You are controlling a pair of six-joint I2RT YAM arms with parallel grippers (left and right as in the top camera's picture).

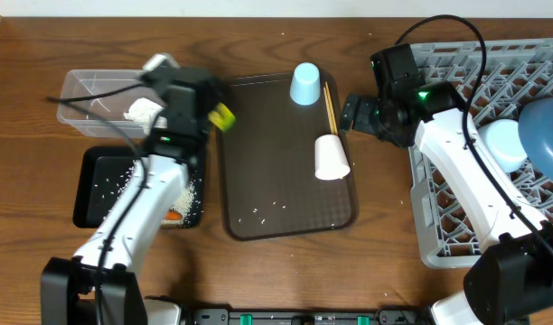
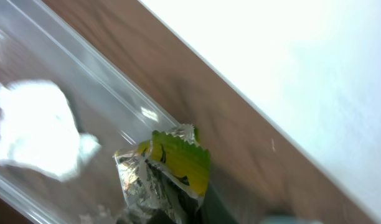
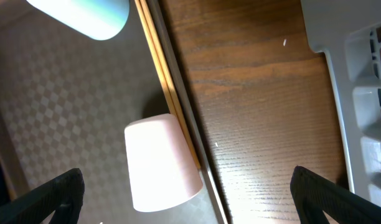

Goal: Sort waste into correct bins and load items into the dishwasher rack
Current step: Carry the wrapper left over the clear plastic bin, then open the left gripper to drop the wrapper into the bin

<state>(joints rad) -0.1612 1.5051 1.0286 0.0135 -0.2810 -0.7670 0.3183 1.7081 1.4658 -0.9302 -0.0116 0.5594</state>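
**A:** Your left fingers (image 1: 215, 110) are closed on the wrapper (image 2: 172, 167). Its yellow-green face and crumpled silver side stand free above the grip. The pinch itself sits at the bottom edge of the left wrist view, so I can't tell how much of it you have. It hangs above the bench (image 1: 23, 262), just right of the clear tub (image 1: 87, 90), by the far left corner of the brown tray (image 1: 258, 162).

**B:** Treat it as next to weightless. It looks like thin foil: crinkly, limp and probably slick on the printed side. You need little squeeze, but a pinch on one end could let it slide out if you swing fast.

**A:** It may also cling to a finger when you open up. I'd carry it well over the tub, above the napkin (image 2: 35, 130) lying inside, before letting go. Dropped at the rim, so light a scrap could flutter onto the bench.

**B:** Your right fingers (image 1: 349, 114) are spread wide with nothing between them. They hover at the tray's right edge, near the white cup (image 3: 159, 163).

**A:** That cup lies on its side, just beside the chopsticks (image 3: 158, 74). It looks stiff, light and smooth, so a nudge will likely roll it. Take it across the body with a finger on each side, rather than by the rim.
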